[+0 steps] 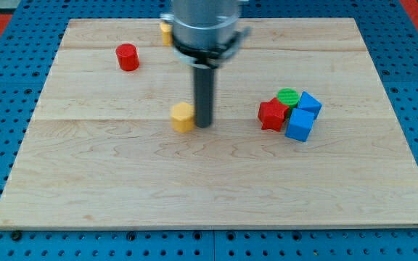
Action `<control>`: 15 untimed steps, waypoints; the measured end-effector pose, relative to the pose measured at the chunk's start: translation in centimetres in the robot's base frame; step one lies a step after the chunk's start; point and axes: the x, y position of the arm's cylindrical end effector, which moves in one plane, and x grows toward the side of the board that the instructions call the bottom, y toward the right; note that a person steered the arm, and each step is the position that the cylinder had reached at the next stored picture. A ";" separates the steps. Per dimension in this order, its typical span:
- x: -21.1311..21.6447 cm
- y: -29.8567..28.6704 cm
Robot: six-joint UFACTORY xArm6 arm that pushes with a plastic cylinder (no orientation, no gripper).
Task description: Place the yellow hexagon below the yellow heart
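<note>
The yellow hexagon (183, 116) lies near the middle of the wooden board (122, 181). My tip (204, 125) rests on the board just to the right of the hexagon, touching or nearly touching it. A yellow block, likely the yellow heart (165, 31), sits at the view's top and is mostly hidden behind the arm's grey body.
A red cylinder (128, 57) stands at the upper left. At the right is a tight cluster: a red star-like block (271, 114), a green cylinder (287, 96) and two blue blocks (309, 103) (300, 125). Blue pegboard surrounds the board.
</note>
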 end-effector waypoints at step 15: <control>-15.4 -2.3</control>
